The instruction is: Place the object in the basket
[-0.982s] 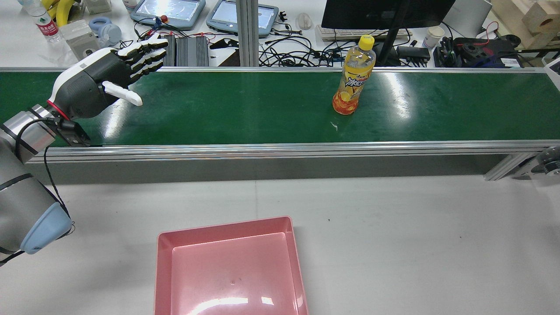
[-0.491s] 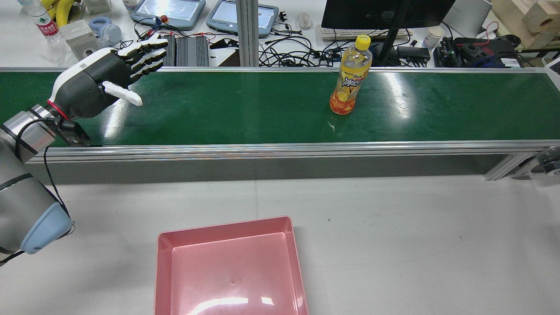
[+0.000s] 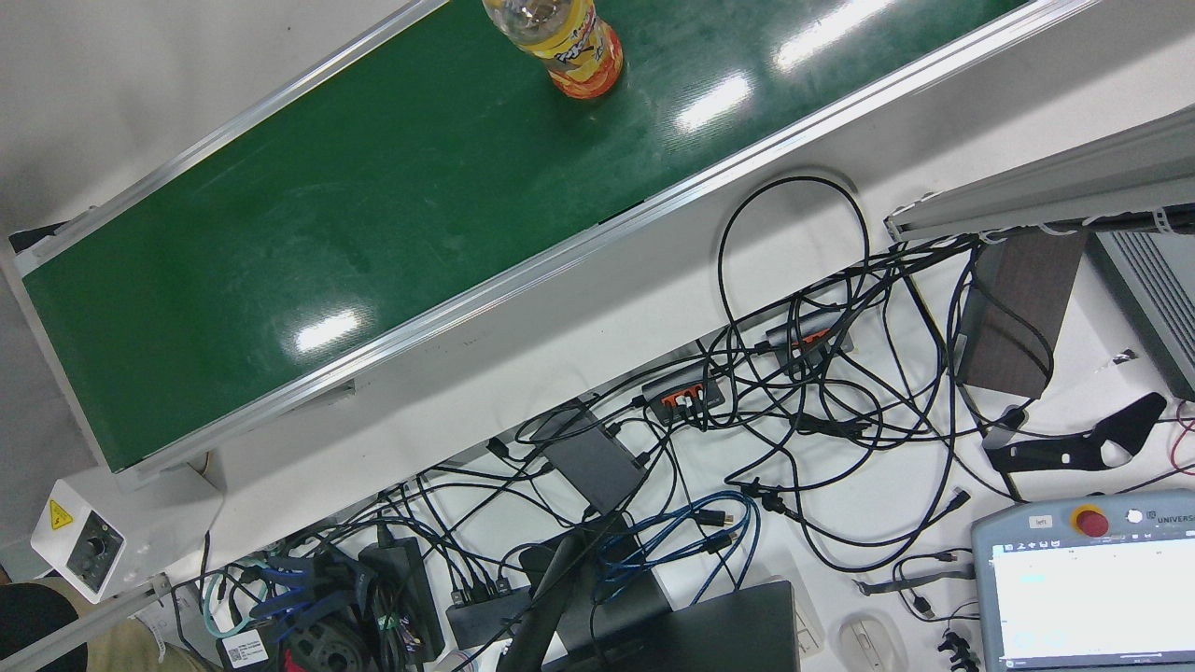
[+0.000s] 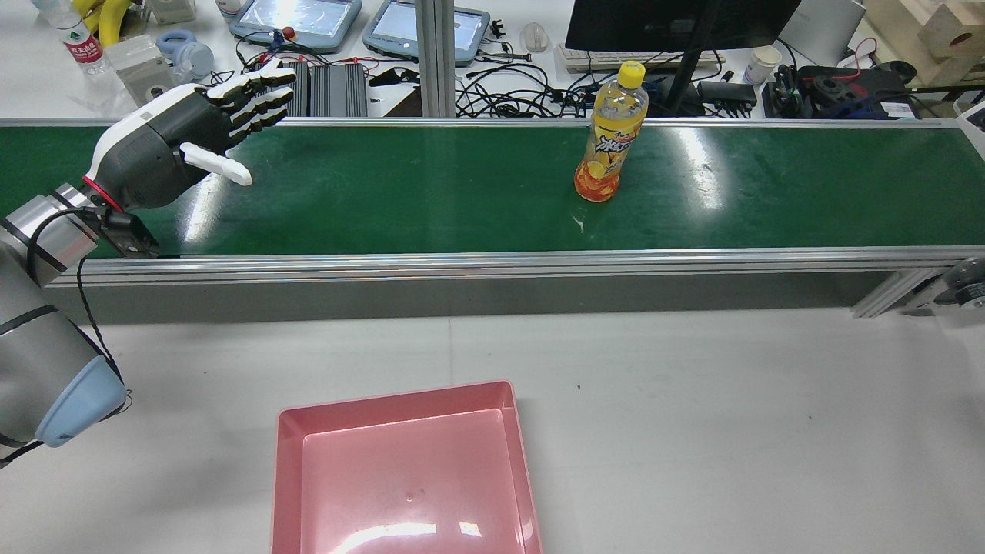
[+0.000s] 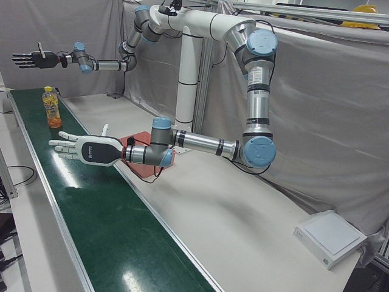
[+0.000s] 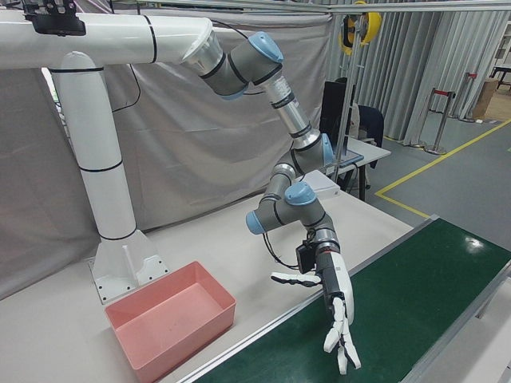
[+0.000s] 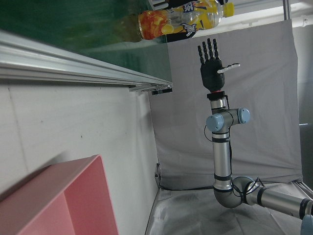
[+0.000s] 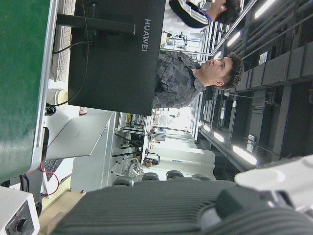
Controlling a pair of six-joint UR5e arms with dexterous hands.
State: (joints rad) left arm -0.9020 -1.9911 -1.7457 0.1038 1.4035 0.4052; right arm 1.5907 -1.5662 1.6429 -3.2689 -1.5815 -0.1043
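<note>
An orange drink bottle (image 4: 608, 135) with a yellow cap stands upright on the green conveyor belt (image 4: 431, 192), right of centre in the rear view. It also shows as the bottle (image 3: 560, 42), the bottle (image 5: 53, 107) and the bottle (image 7: 181, 19). My left hand (image 4: 185, 142) hovers open over the belt's left end, fingers spread, far from the bottle; the left hand (image 5: 85, 149) holds nothing. My right hand (image 5: 33, 59) is raised high beyond the bottle, open and empty. The pink basket (image 4: 408, 477) sits empty on the white table in front of the belt.
Behind the belt lies a desk with cables (image 4: 523, 85), a monitor (image 4: 677, 23) and tablets. Aluminium rails (image 4: 492, 265) edge the belt. A person (image 8: 195, 73) sits behind the monitor in the right hand view. A white box (image 5: 331, 237) lies at the table's far end.
The bottle has travelled leftward along the belt, toward my left hand. The left hand has stayed still.
</note>
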